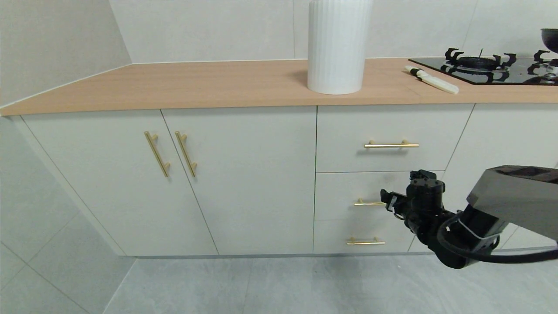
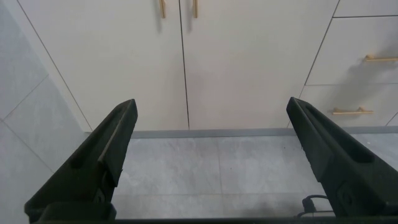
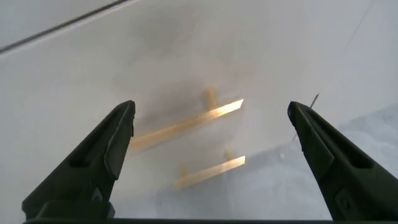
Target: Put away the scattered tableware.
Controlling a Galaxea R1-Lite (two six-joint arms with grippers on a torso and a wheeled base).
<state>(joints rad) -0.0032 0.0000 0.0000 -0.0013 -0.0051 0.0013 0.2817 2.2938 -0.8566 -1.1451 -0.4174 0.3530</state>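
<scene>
The table (image 1: 196,85) is showing matt wood grain; the drawer handle (image 1: 391,145) is gleaming as brushed golden metal; the hob (image 1: 475,75) is shining glossy black; the ribbed white canister (image 1: 335,48) is looking matt.

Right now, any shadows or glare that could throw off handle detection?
Head view: soft light; the vase throws a faint shadow on the counter, the top drawer handle a thin one below it; the glass hob mirrors its grates. Right wrist view: a dim shadow lies on the drawer front around the middle handle, which glints. Left wrist view: flat light, no glare.
</scene>
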